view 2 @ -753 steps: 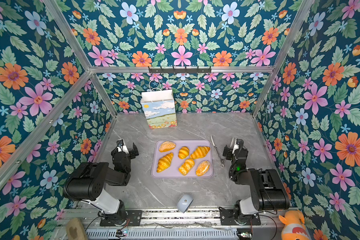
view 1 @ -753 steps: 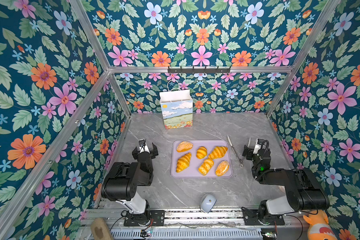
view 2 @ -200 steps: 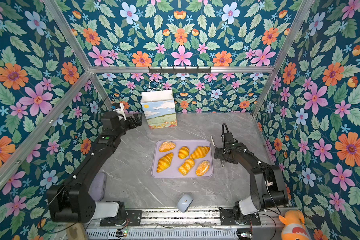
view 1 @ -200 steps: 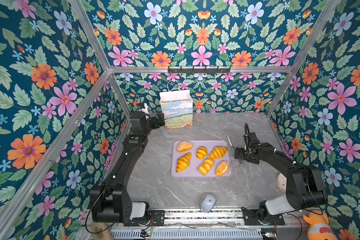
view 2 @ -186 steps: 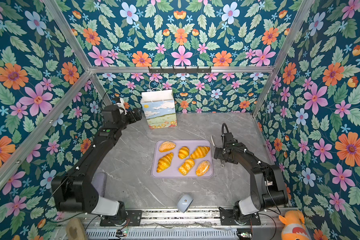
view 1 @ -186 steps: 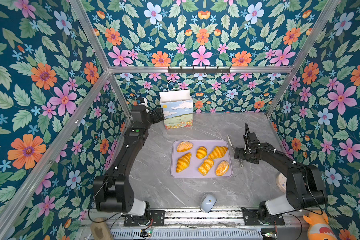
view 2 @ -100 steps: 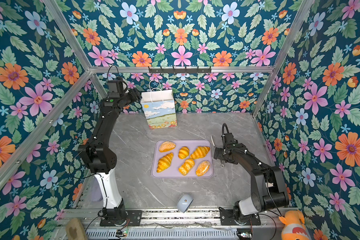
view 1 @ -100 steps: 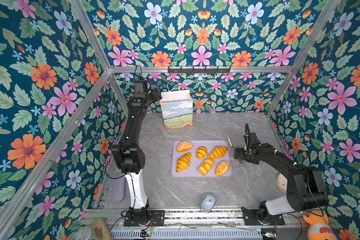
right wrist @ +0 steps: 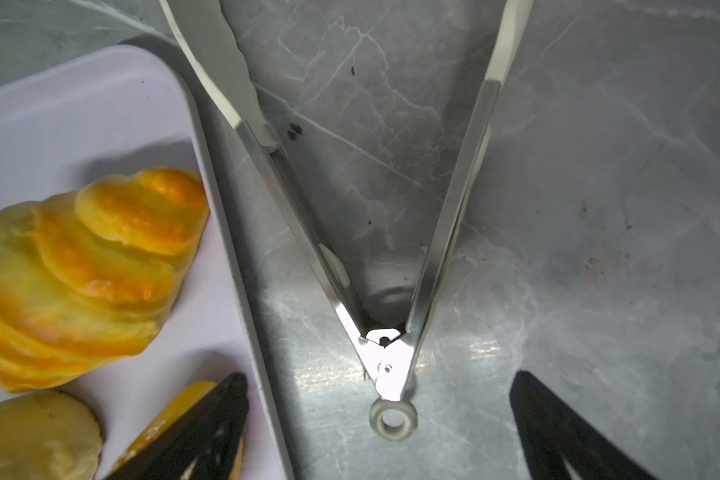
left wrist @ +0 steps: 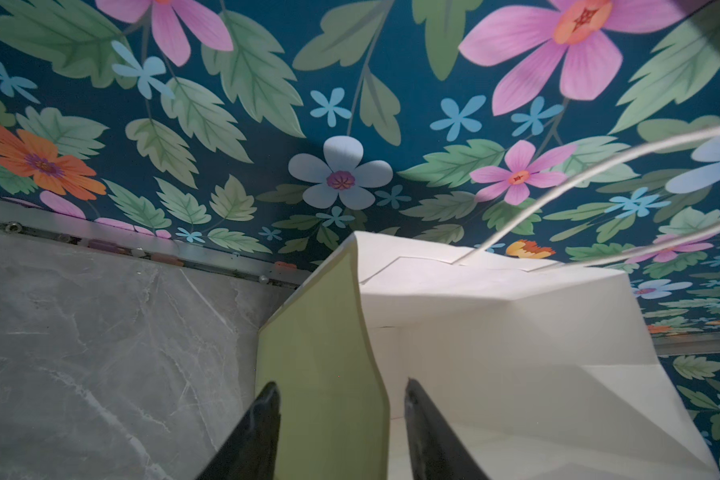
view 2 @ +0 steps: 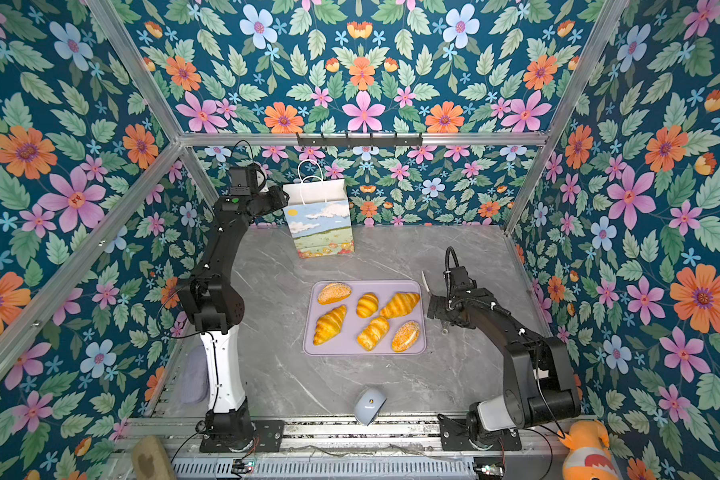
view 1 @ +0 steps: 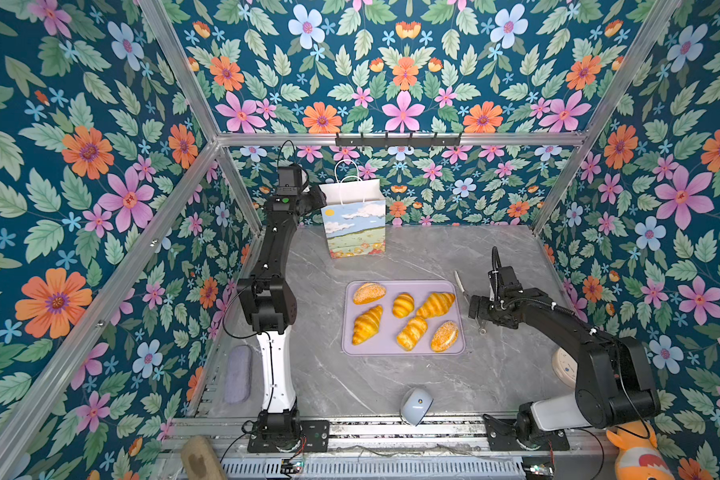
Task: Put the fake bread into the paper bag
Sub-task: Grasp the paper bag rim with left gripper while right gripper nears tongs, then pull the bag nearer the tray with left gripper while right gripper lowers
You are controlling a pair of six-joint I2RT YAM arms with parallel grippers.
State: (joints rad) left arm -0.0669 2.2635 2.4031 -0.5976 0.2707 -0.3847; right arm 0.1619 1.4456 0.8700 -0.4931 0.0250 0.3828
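Observation:
Several glossy golden pieces of fake bread [view 1: 367, 324] [view 2: 329, 324] lie on a lilac tray [view 1: 375, 351] mid-table. The paper bag [view 1: 354, 228] [view 2: 321, 230] stands upright at the back, mouth open. My left gripper [view 1: 319, 199] [view 2: 281, 197] is at the bag's top left edge. In the left wrist view its jaws [left wrist: 341, 415] straddle the bag's green side wall [left wrist: 321, 353], one finger outside, one inside, still apart. My right gripper [view 1: 474, 309] [right wrist: 383, 415] hangs open just right of the tray, over the hinge end of metal tongs [right wrist: 296, 199]. A croissant [right wrist: 80, 282] lies beside it.
The tongs [view 1: 460, 284] lie on the table along the tray's right edge. A grey mouse [view 1: 415, 405] sits at the front edge, a grey pouch [view 1: 238, 374] at the left wall. A hook rail [view 1: 398, 139] runs above the bag. Patterned walls enclose three sides.
My left arm has risen and reached to the bag's top left edge, and its jaws have narrowed around the side wall. The right arm has reached out over the tongs; the bread has not moved.

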